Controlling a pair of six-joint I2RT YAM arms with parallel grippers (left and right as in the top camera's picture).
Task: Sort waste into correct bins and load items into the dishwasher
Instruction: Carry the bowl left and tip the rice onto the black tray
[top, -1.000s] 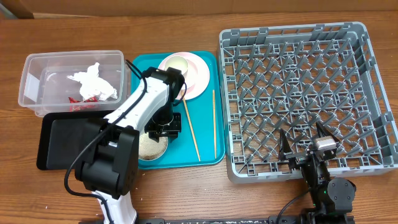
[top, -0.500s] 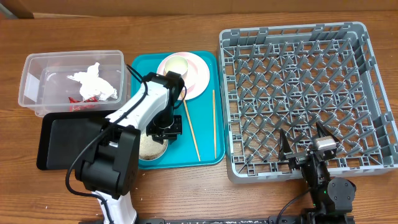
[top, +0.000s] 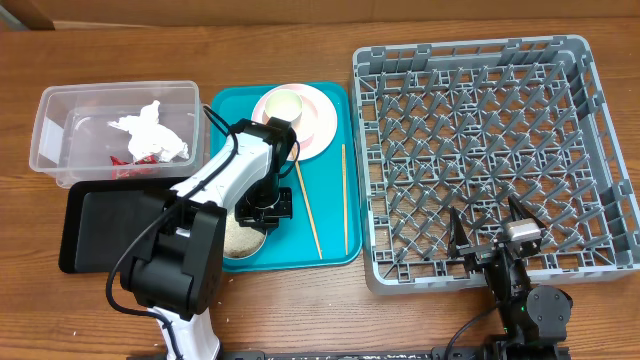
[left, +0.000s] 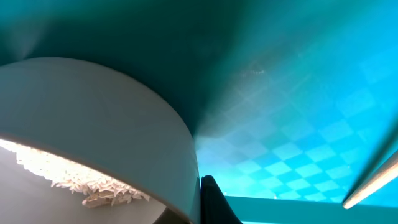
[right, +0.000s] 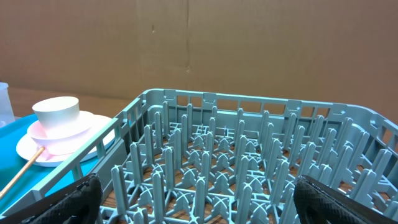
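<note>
Rice bowl (top: 243, 234): whitish, sits at the lower left of the teal tray (top: 330, 245), left of centre in the overhead frame. Loose white rice scraps (left: 81, 183) lie inside it, seen over the rim in the left wrist view.

Left pincer (top: 265, 207): closed on the rice bowl's rim at its upper right edge. One dark finger (left: 214, 202) presses the outer wall; the other finger's tip shows inside the bowl. The left arm rises from the bottom edge of the frame, crosses the black tray (top: 95, 225) and bends down onto the bowl.

Also on the teal tray: pink plate (top: 315, 125) at the top, white cup (top: 283, 103) standing on it. Two chopsticks lie right of the bowl, one slanted (top: 307, 205), one nearly straight up the frame (top: 345, 200), apart from each other.

Clear tub (top: 60, 105), upper left: holds the crumpled napkin (top: 150, 132) and the red packet (top: 125, 160). The black tray lies just below it on the table (top: 300, 310).

Dish rack (top: 470, 55): fills the right half of the frame, bare pegs upright.

Right pincer (top: 487, 232): jaws spread wide, holding nothing, over the rack's lower right edge, pointing across the pegs.
</note>
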